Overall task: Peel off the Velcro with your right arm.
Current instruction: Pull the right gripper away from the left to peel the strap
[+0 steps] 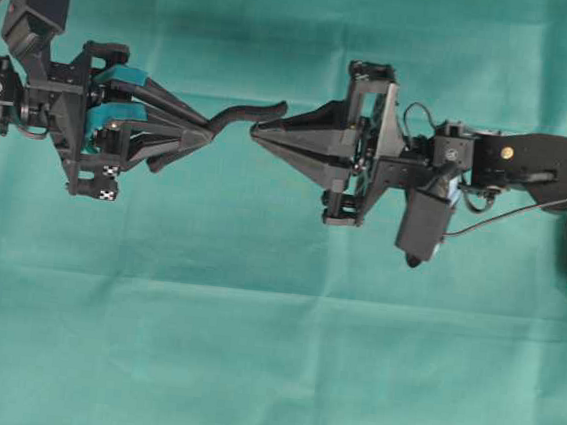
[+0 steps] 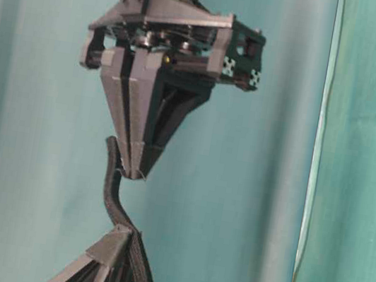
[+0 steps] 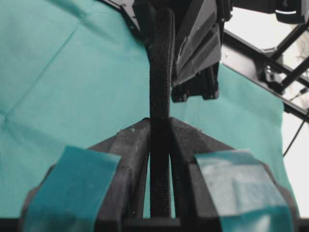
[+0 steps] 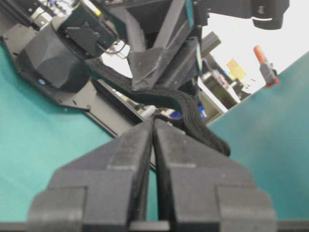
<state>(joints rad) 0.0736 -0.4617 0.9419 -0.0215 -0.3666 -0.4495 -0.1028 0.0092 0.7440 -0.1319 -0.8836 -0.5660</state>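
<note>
Both pairs of jaws are pressed together. From overhead, the left gripper [image 1: 209, 130] with teal parts pinches the Velcro [image 1: 248, 115], whose free end curves away toward the right gripper [image 1: 255, 133]; that one's pointed tips are closed tight just beside the strap, and I cannot tell from here whether they touch it. Green cloth covers the table [image 1: 250, 350] below.

At table level, one gripper [image 2: 133, 172] hangs point-down with the Velcro [image 2: 113, 197] bending past its tip.

The left wrist view shows the strap [image 3: 160, 96] clamped between the fingers [image 3: 130, 145], running straight ahead.

In the right wrist view the fingers [image 4: 135, 145] meet with nothing visible between them; the Velcro [image 4: 193, 116] arcs just beyond their tips.
</note>
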